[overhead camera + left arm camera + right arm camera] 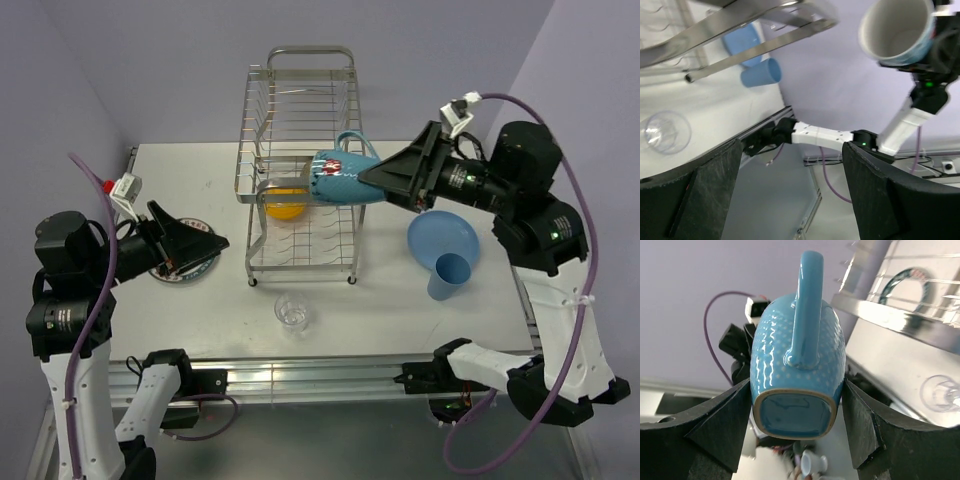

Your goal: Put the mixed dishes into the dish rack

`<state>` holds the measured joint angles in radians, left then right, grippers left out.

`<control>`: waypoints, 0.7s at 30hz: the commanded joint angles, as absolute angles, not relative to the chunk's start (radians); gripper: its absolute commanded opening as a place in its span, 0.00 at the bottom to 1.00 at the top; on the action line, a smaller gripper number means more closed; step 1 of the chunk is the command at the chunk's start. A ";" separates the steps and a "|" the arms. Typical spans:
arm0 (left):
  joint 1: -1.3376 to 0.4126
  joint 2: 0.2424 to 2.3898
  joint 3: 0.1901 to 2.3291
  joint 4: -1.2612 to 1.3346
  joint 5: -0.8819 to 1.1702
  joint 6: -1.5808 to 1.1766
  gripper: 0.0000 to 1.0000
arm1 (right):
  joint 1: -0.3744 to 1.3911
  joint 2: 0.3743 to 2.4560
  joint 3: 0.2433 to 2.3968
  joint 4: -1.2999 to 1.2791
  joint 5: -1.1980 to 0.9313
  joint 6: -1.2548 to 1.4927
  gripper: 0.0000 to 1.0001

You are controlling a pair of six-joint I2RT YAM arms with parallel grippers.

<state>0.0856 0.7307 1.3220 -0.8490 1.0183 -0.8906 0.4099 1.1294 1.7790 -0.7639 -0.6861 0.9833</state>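
Observation:
My right gripper [368, 182] is shut on the teal-and-white mug [338, 177] and holds it on its side, mouth to the left, in the air at the right side of the dish rack [300, 110]. In the right wrist view the mug [797, 365] sits base-first between the fingers [722, 422]. A yellow-orange bowl [283, 205] lies in the rack's lower tier. My left gripper [208, 245] is open and empty above the white plate with the green rim [190, 268]. The clear glass [292, 312], blue plate [443, 235] and blue cup [449, 277] stand on the table. The black bowl is out of view.
The left wrist view shows the glass [662, 132], the blue cup [761, 73], the rack's bars [740, 30] and the held mug [900, 30]. The white table [390, 320] ends at a metal rail along the front. Purple walls stand behind and at the sides.

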 commanded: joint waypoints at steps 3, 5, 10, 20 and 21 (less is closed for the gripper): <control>0.086 0.695 1.237 -0.933 1.000 -0.814 0.86 | 0.255 1.092 1.862 -0.827 -0.778 0.910 0.00; 0.086 0.696 1.206 -0.907 1.020 -0.827 0.84 | 0.201 1.095 1.894 -0.827 -0.798 0.914 0.00; 0.086 0.764 1.196 -0.957 1.017 -0.802 0.79 | 0.008 1.104 1.898 -0.862 -0.822 0.920 0.00; 0.086 0.917 1.270 -1.157 0.864 -0.640 0.73 | -0.288 1.140 1.807 -1.004 -0.666 0.723 0.00; 0.087 0.923 1.279 -1.173 0.839 -0.635 0.73 | -0.287 1.144 1.802 -1.014 -0.590 0.683 0.00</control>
<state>0.0856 0.9279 1.2137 -1.1049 0.9188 -0.6994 -0.2760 1.1324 1.7824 -0.9886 -0.7097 0.7986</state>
